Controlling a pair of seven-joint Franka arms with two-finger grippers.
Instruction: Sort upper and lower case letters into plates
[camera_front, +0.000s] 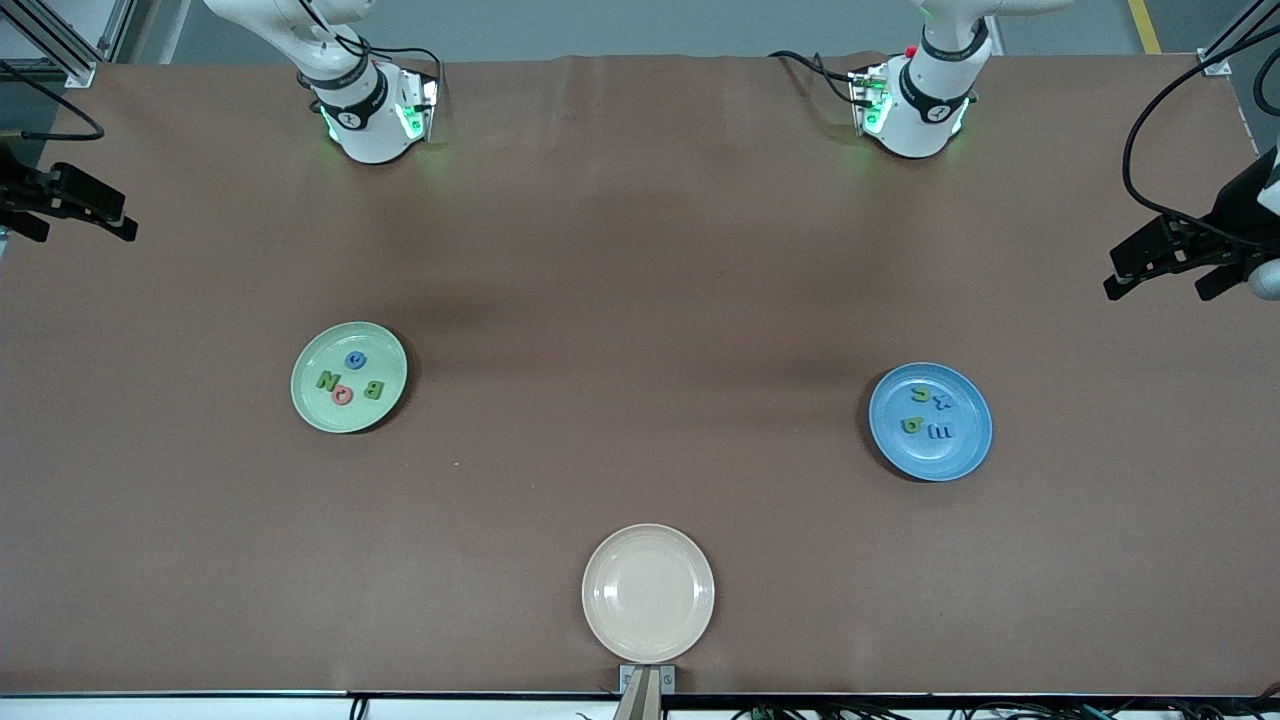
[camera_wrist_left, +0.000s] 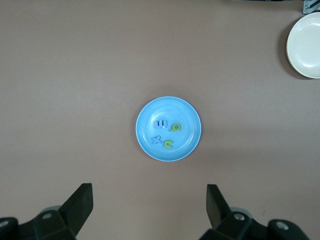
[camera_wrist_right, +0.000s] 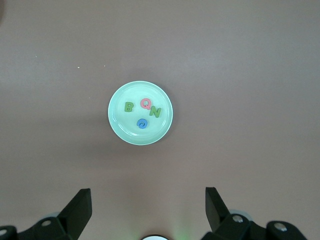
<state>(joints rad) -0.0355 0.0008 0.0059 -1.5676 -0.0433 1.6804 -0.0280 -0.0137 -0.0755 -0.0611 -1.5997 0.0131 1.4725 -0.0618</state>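
Note:
The pale green plate (camera_front: 300, 400) lies toward the right arm's end of the table and holds several letters: a green B (camera_front: 373, 390), a red Q (camera_front: 343, 394), a green N (camera_front: 328, 380) and a blue one (camera_front: 355, 360). It also shows in the right wrist view (camera_wrist_right: 117, 127). The blue plate (camera_front: 965, 455) lies toward the left arm's end and holds two blue and two green letters (camera_front: 930, 415); it also shows in the left wrist view (camera_wrist_left: 187, 145). My left gripper (camera_wrist_left: 149, 186) is open and empty, high over bare table by the blue plate. My right gripper (camera_wrist_right: 147, 190) is open and empty, high over bare table by the green plate.
An empty beige plate (camera_front: 648, 592) sits near the table's front edge, midway between the ends, and shows in the left wrist view (camera_wrist_left: 306, 45). The two arm bases (camera_front: 375, 120) (camera_front: 915, 115) stand along the table's back edge. My black grippers (camera_front: 70, 200) (camera_front: 1180, 250) stick in at both ends.

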